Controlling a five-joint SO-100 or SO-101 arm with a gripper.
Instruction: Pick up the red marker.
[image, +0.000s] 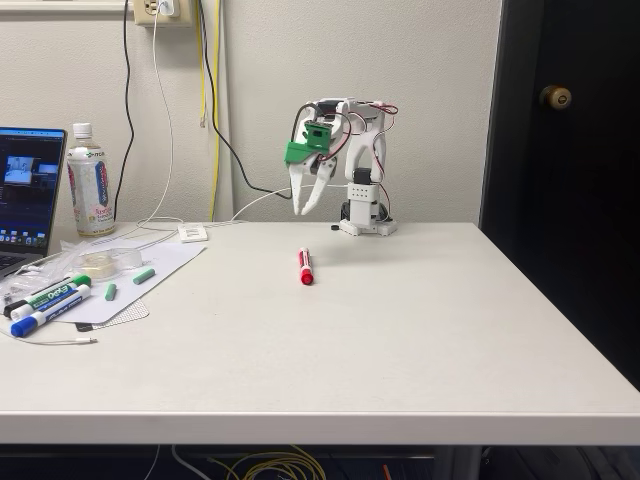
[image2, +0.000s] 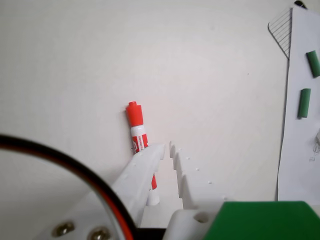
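Red marker (image: 305, 267) lies flat mid-tabletop (image: 400, 330), alone, well apart from the green and blue markers (image: 48, 303) at fixed-view left, an easy target. My gripper (image: 307, 203) hangs above and behind it, jaws slightly parted, holding nothing. Wrist view shows what the fixed view can't: the marker (image2: 136, 122) runs partly under one finger (image2: 145, 165).

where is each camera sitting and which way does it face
Fixed view: stands in front of the table, facing the back wall; shows the whole arm, its gripper hanging above the table.
Wrist view: rides on the arm, looking down at the tabletop past the gripper, whose fingers enter from below.
Both share the red marker.
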